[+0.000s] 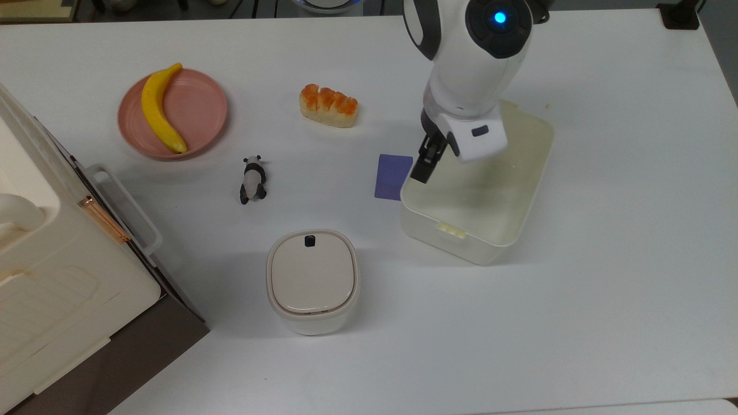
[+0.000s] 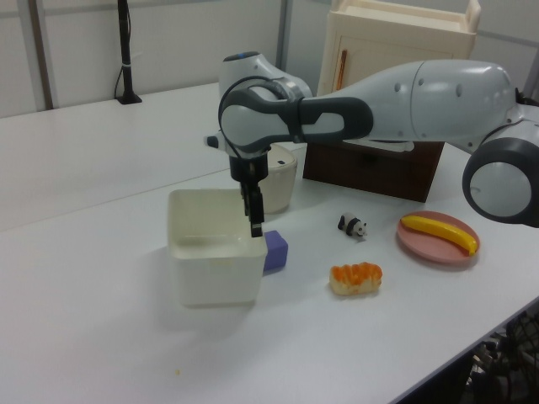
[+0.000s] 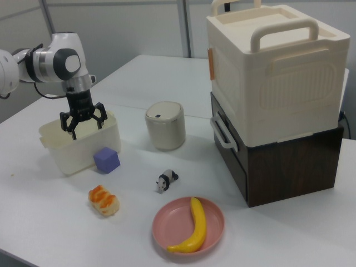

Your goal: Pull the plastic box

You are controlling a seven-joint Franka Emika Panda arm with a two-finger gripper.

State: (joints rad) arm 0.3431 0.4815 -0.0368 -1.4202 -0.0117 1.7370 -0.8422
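The plastic box (image 1: 461, 241) (image 2: 215, 278) (image 3: 67, 156) is a lidless cream tub standing right of the table's middle in the top view. My gripper (image 1: 444, 155) (image 2: 251, 210) (image 3: 86, 125) reaches down into it and is open. One black finger (image 1: 424, 167) rests against the inside of the wall facing the purple block (image 1: 392, 176) (image 2: 276, 250) (image 3: 107, 160). The other finger is hidden under the hand in the top view. The box's rim now meets the block's edge.
A beige lidded bin (image 1: 312, 280) stands near the front. A toy panda (image 1: 252, 180), a bread loaf (image 1: 328, 105) and a pink plate (image 1: 199, 106) with a banana (image 1: 158, 109) lie to the top view's left. A big stacked storage case (image 1: 52, 276) fills the top view's left edge.
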